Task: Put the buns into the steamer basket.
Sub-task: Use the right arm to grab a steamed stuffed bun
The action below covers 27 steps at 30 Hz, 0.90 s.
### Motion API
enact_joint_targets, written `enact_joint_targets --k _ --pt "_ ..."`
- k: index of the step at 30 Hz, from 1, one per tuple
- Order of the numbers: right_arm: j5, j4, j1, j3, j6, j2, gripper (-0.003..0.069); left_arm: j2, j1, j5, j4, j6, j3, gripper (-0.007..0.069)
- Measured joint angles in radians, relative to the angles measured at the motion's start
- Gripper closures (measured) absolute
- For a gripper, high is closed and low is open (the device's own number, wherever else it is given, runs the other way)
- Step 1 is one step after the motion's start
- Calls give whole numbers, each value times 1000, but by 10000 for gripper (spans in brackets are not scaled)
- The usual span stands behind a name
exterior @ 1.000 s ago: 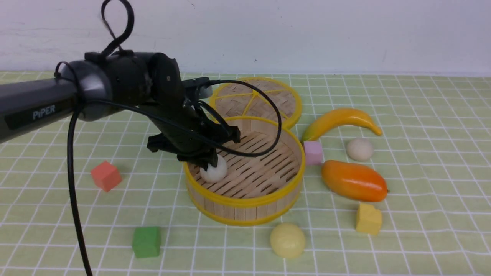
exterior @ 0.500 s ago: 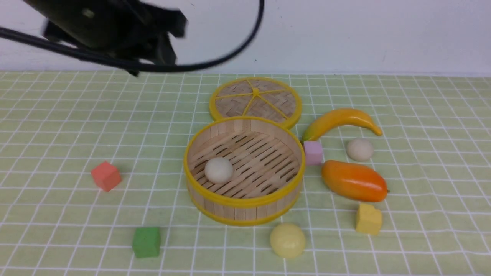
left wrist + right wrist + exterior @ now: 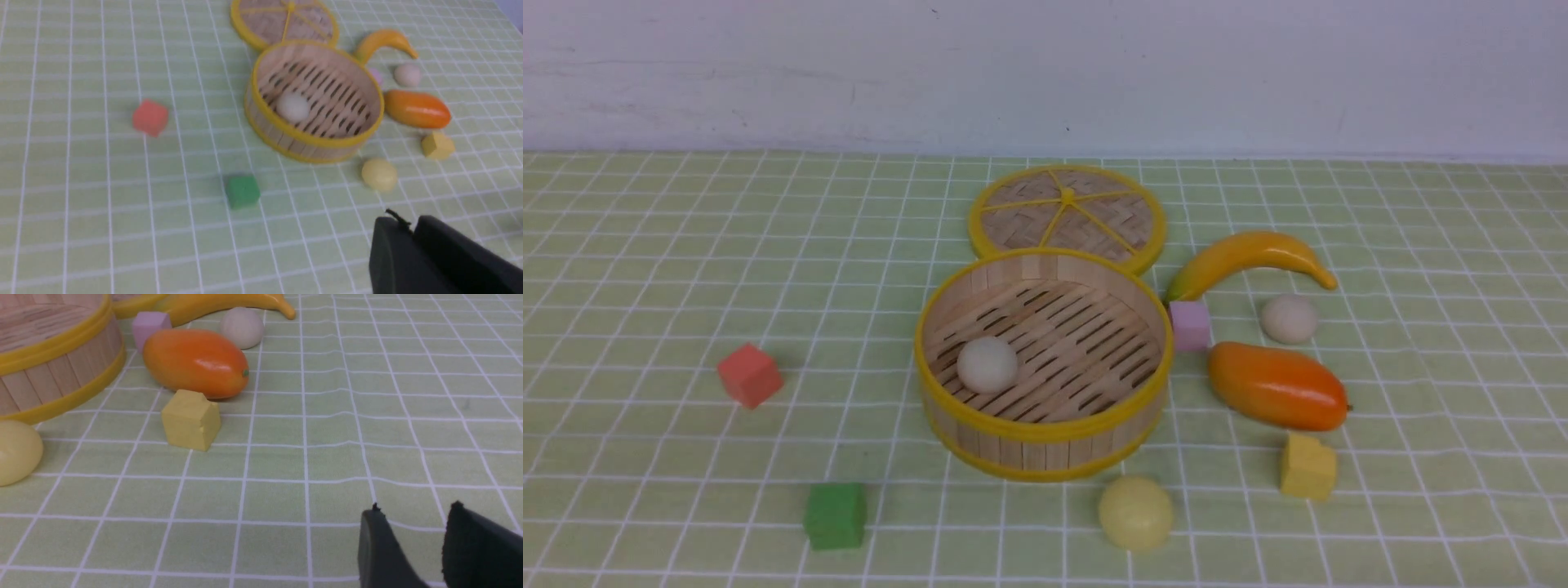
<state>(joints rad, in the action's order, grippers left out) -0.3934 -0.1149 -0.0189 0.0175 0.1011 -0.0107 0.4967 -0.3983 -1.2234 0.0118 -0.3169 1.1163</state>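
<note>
One green table [image 3: 1445, 343] with white grid lines carries everything. Largest on it is the steamer basket [image 3: 1045, 453], upright and uncovered. The round woven lid [image 3: 1013, 233] lies just beyond the basket. Right of the basket is the orange mango [image 3: 1278, 388], with the yellow banana [image 3: 1245, 249] farther back on that side.

Of the three buns, the pale yellow bun [image 3: 1135, 513] sits on the table just in front of the basket, toward its right. The off-white bun [image 3: 987, 365] is inside the basket, on the left part of the slatted floor. The beige bun [image 3: 1290, 318] is on the table, well to the basket's right.

The green cube [image 3: 835, 516] is front-left of the basket, the yellow cube [image 3: 1308, 468] front-right, the red cube [image 3: 750, 376] left, and the pink cube [image 3: 1189, 325] just beside its right wall.

The right fingers [image 3: 380, 535] are released, tips apart with table showing between them. The left fingers [image 3: 433, 245] are nearly closed, with nothing between them.
</note>
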Motion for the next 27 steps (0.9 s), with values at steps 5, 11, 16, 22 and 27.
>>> enact_joint_targets --k 5,11,16,22,27 --pt "0 0 0 0 0 0 418 -423 0 77 14 -73 -433 638" --pt "0 0 0 0 0 0 418 -515 0 95 53 -53 -538 638" --pt "0 -1 0 0 0 0 418 -515 0 123 54 -25 -538 638" --pt "0 -1 0 0 0 0 418 -514 0 122 49 -25 -538 638" --pt "0 -2 0 0 0 0 418 -512 0 124 46 -25 -538 638"
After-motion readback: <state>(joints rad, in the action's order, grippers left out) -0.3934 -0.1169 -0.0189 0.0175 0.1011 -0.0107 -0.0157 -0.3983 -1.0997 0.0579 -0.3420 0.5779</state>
